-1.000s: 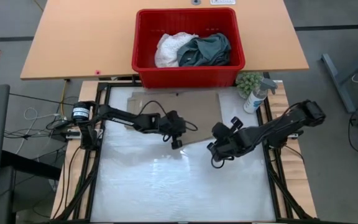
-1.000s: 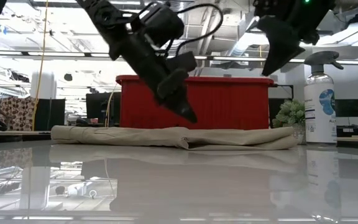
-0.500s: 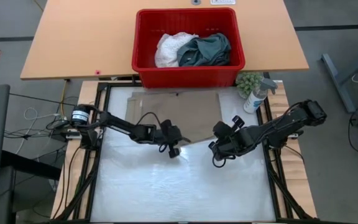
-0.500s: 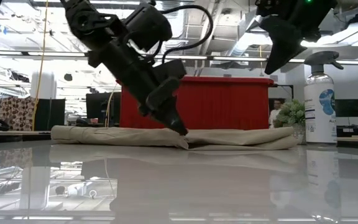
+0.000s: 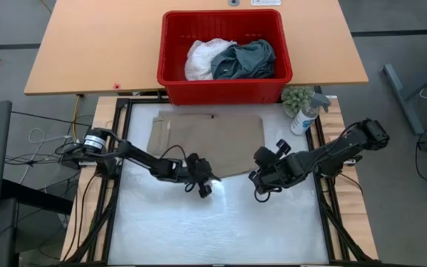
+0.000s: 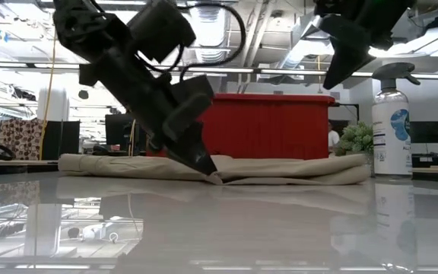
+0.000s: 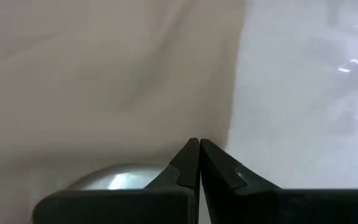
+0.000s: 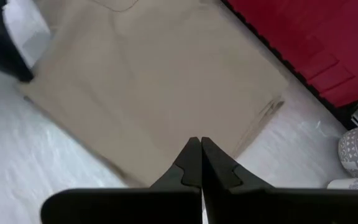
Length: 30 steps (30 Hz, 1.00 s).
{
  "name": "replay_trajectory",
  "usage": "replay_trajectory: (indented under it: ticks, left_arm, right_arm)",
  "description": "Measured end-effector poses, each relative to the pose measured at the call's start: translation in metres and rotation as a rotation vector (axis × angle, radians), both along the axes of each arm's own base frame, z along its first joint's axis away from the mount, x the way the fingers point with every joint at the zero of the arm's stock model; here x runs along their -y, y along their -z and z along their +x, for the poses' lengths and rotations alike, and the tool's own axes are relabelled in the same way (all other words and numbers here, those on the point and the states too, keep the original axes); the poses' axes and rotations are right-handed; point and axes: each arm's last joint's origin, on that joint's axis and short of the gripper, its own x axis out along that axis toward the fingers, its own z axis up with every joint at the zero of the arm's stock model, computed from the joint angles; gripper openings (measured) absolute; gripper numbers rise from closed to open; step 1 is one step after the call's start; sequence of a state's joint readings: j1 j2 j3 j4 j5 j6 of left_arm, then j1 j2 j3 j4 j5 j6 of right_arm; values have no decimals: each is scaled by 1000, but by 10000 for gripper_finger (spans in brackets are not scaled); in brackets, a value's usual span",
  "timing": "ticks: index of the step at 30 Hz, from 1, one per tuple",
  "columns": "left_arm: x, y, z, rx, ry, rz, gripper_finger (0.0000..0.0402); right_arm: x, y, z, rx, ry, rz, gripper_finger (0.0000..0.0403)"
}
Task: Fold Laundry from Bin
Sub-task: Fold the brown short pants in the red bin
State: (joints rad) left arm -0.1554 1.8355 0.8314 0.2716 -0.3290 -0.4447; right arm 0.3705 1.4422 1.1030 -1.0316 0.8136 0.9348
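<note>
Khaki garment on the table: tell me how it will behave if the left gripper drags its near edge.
The khaki garment lies flat with soft creases, so it likely flops and bunches rather than moving stiffly. The table looks glossy, so it may slide easily. The left gripper, jaws shut, sits at its edge.

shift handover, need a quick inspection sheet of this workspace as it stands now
surface: glossy white mat, bare in front.
job's things: beige garment flat on the mat; white garment and green garment in the red bin.
clutter: spray bottle, small plant.
grippers: left tool shut, at the beige garment's near edge; right tool shut, raised.
cables: loose wires on the floor.
surroundings: wooden table.
</note>
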Motion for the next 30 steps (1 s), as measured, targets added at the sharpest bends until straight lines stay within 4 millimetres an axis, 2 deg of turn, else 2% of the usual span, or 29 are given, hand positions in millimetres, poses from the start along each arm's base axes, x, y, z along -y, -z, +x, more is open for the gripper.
replay_trajectory:
  ticks: [6,9,12,16,19,22,24,26,28,30]
  left_arm:
    - [36,8,2,58,8,-110,0]
    - [60,4,9,118,74,-167,0]
    - [79,-13,17,185,149,-153,0]
    - [86,-49,32,269,207,-87,0]
    - [83,-76,40,304,223,-40,0]
    - [70,-97,42,280,195,54,0]
    - [54,-110,39,256,114,102,0]
    - [31,-116,36,269,46,75,0]
    - [9,-113,27,291,4,21,0]
    - [-9,-113,17,412,-40,-43,0]
  right_arm:
    - [-5,0,-1,25,2,15,22]
    - [-11,0,-2,55,-2,33,22]
    - [-19,0,-4,83,-10,52,22]
    - [-28,0,-8,110,-13,77,22]
    - [-33,0,-11,130,-4,91,22]
    - [-37,1,-13,176,18,88,21]
    - [-39,6,-17,214,51,90,20]
    - [-42,12,-21,269,91,100,19]
    - [-46,19,-26,339,123,104,19]
    - [-50,27,-32,414,156,106,19]
